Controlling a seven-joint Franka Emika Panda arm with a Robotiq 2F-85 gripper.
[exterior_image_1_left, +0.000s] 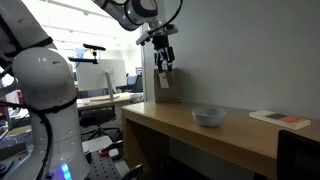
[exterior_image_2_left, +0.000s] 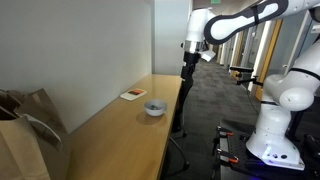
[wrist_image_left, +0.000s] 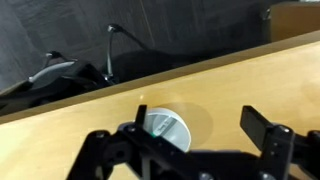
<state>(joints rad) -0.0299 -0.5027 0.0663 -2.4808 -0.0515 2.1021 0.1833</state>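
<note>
The gripper (exterior_image_1_left: 164, 66), fingers spread wide and holding nothing, hangs high above the table (exterior_image_1_left: 240, 135), where the bowl (wrist_image_left: 165, 128) sits well off to one side of it, so it should centre over the rim before lowering straight down.

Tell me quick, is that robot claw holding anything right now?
Black two-fingered gripper: open, holding nothing, raised above the light wooden table.
</note>
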